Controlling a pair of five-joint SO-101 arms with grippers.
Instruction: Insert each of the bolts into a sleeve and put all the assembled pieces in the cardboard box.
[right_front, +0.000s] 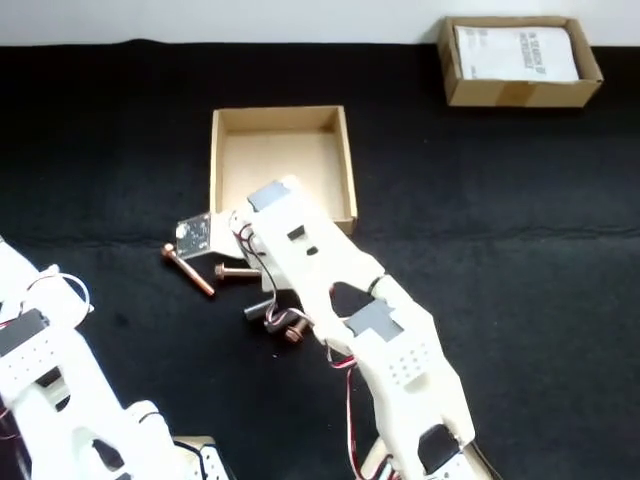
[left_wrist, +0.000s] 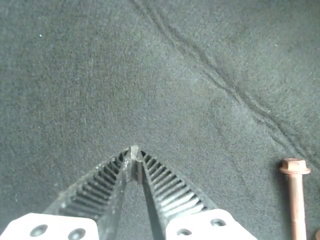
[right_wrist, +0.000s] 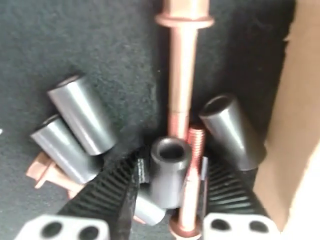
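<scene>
- Right gripper (right_wrist: 172, 162): fingers closing on a sleeve (right_wrist: 170, 175), whose bore faces the wrist camera.
- Cardboard box (right_wrist: 300, 100): its wall stands just beside that gripper.
- Bolt (right_wrist: 181, 85): lies flat, long axis roughly along the wall, head away from the gripper.
- Left gripper (left_wrist: 134, 159): fingers together over open mat (left_wrist: 100, 75).

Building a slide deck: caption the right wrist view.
Right gripper closing around a dark grey metal sleeve, copper-coloured threaded bolt beside it, loose sleeves around, brown cardboard box wall alongside.

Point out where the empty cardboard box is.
In the high view, the empty cardboard box sits left of centre, beyond the loose bolts and sleeves; the right arm overlaps its near edge.
</scene>
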